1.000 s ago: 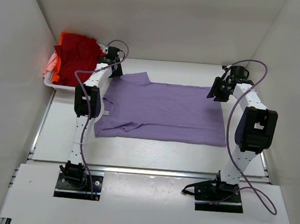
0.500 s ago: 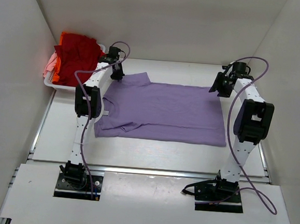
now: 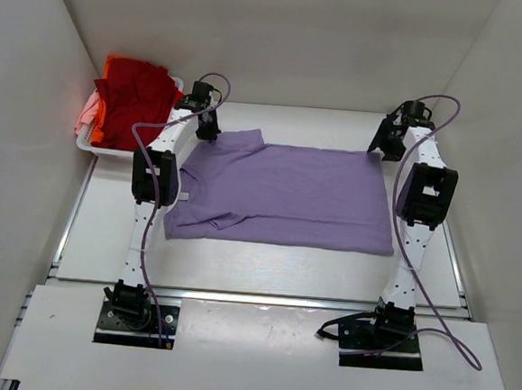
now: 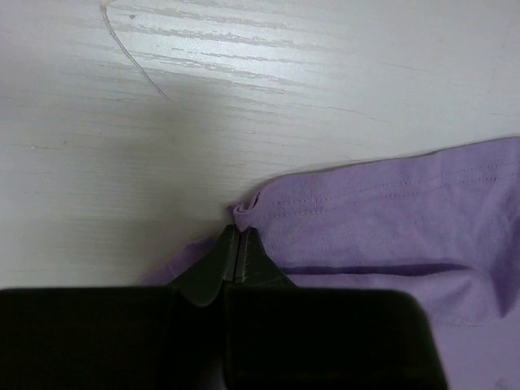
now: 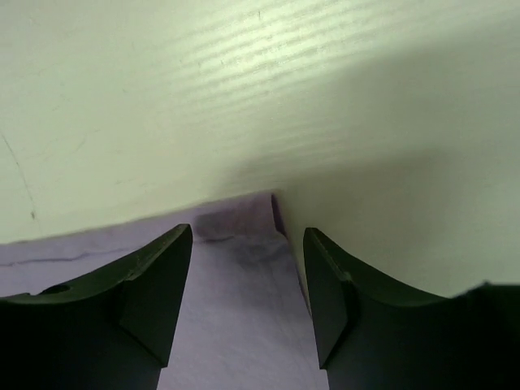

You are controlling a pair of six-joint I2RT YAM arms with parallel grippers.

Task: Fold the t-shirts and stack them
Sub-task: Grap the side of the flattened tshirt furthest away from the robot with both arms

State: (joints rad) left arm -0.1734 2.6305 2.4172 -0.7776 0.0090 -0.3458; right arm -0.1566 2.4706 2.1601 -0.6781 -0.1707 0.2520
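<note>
Lavender t-shirt (image 3: 288, 193) lies spread flat on the table (image 3: 238, 256), collar end toward the left arm, hem toward the right. Its outline is much as it was a second ago; only the far-left sleeve looks nudged slightly.

Left gripper (image 3: 210, 130) has edged a little rightward onto that far sleeve. In the left wrist view the fingers (image 4: 223, 264) are pressed together, pinching the sleeve edge, and the cloth (image 4: 390, 236) puckers into a small fold just past the tips.

Right gripper (image 3: 378, 145) has moved farther back since the earlier frames, with the forearm now stretched straighter along the shirt's right edge. It sits at the far hem corner. In the right wrist view the fingers (image 5: 154, 284) are spread apart, with the shirt corner (image 5: 236, 309) lying between them, not clamped.

White basket (image 3: 88, 145) stays at far left, well apart from the lavender shirt, holding the red t-shirt (image 3: 129, 94) heaped over the orange t-shirt (image 3: 116, 60) and the pink t-shirt (image 3: 86, 114).
</note>
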